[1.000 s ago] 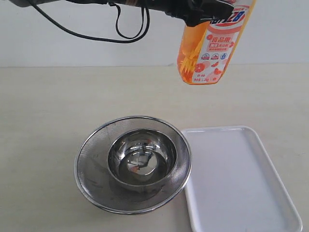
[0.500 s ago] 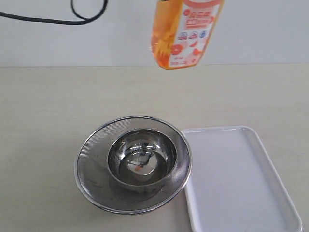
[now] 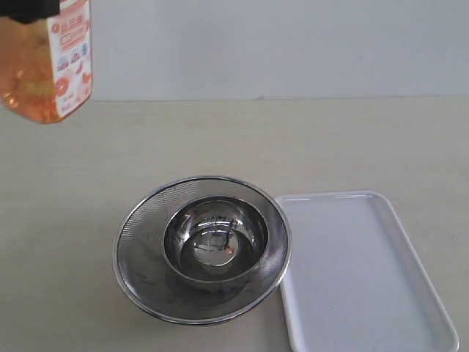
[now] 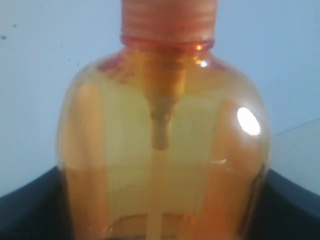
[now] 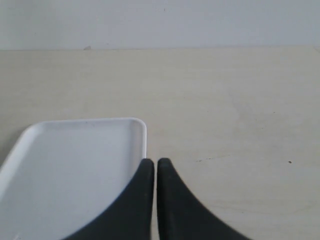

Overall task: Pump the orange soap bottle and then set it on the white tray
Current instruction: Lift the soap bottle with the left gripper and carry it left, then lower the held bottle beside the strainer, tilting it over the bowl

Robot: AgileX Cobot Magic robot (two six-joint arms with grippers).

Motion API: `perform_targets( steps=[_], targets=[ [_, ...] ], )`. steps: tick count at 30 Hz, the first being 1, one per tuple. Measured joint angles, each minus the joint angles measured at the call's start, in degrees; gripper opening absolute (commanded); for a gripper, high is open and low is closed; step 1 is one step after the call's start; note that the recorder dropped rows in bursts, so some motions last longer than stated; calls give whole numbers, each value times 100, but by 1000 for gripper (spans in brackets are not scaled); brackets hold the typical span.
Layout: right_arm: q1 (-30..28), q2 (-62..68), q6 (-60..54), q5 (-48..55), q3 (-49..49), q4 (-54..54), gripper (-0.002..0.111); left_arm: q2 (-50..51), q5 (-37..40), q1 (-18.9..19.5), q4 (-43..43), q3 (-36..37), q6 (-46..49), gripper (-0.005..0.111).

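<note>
Left gripper (image 4: pixel 160 220) pinches the orange soap bottle (image 3: pixel 45 66) between its dark jaws and holds it in the air at the upper left of the exterior view, above the beige table (image 3: pixel 330 139), with the pump head cut off by the frame's edge. Well apart from the bottle, the white tray (image 3: pixel 366 271) lies at the lower right, just beside a round steel mesh strainer (image 3: pixel 139 249) with a steel bowl (image 3: pixel 216 235) inside. Right gripper (image 5: pixel 151 200) has its jaws pressed together near the tray's corner.
</note>
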Motion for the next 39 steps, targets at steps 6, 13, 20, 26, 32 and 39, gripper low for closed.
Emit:
perform_targets(
  steps=[6, 13, 20, 26, 32, 39],
  targets=[
    [0, 0, 0, 0, 0, 0, 0, -412, 1332, -581, -120, 1523, -61, 5],
    [0, 0, 0, 0, 0, 0, 0, -436, 2577, -1728, -258, 2465, -594, 5],
    [0, 0, 0, 0, 0, 0, 0, 170, 3251, -2129, -261, 2545, -627, 5],
    [0, 0, 0, 0, 0, 0, 0, 500, 3437, -2129, -337, 1875, -271, 5],
    [0, 0, 0, 0, 0, 0, 0, 510, 2899, -2129, -296, 1508, -212, 5],
    [0, 0, 0, 0, 0, 0, 0, 573, 2795, -1882, -296, 1508, -272, 5]
  ],
)
